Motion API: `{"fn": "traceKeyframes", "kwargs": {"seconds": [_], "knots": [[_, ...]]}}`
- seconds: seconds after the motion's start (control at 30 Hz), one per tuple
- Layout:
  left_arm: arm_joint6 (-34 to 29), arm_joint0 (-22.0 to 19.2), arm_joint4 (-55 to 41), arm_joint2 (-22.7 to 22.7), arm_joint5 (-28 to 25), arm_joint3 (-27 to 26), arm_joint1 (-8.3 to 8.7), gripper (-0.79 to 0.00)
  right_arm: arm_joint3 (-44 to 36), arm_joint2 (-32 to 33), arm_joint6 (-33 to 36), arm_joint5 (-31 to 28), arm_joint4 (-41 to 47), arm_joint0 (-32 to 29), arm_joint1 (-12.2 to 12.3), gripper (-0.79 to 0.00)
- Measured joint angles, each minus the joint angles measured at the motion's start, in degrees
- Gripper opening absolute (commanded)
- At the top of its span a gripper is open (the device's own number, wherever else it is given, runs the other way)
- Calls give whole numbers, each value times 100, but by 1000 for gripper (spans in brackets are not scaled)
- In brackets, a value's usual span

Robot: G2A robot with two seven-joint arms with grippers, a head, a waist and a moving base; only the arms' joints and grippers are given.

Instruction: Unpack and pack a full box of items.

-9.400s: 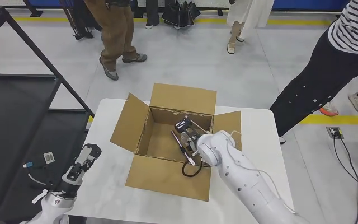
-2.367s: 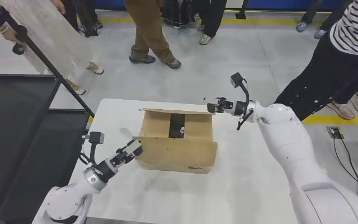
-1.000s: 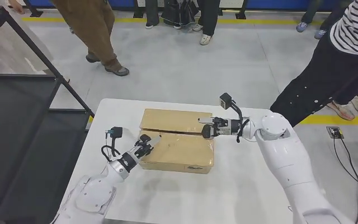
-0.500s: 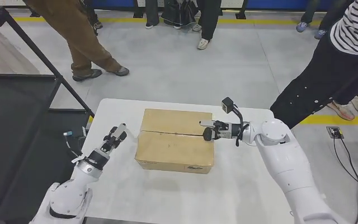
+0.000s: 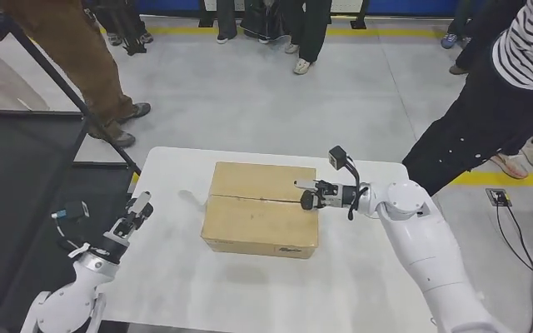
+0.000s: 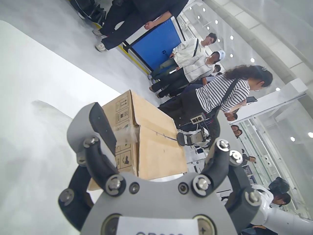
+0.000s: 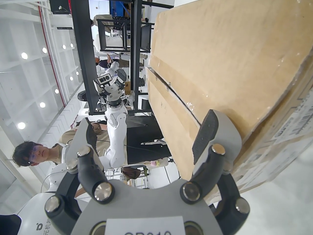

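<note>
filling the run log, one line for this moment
box: closed | left gripper: open, off box | right gripper: open, at top seam

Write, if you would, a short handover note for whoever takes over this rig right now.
Left gripper: jaws open, empty, clear of the box, by the table's left edge.
Right gripper: jaws open, empty, at the box's right end by the flap seam.
The box sits mid-table, both top flaps folded flat.
Done: box closed; contents hidden.
Left: probably only drawing the arms back.
</note>
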Motion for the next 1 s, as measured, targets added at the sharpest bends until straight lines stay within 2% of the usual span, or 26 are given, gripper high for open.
{"fn": "traceKeyframes", "kwargs": {"seconds": [0.23,0.47,0.77,1.0], "knots": [[-336,-350,-61,426,711,586,-30,0,-145,-17,-112,-63,-93,-97,50,0],[-795,-1129,161,1103,1064,1724,-91,0,-210,-25,-154,-135,-92,-129,93,0],[-1025,-2150,-310,1937,1103,2976,-292,0,-253,-162,-235,-120,-154,-51,106,0],[-817,-2556,-929,2203,1138,3516,-444,0,-180,-289,-228,-75,-176,15,104,0]]}}
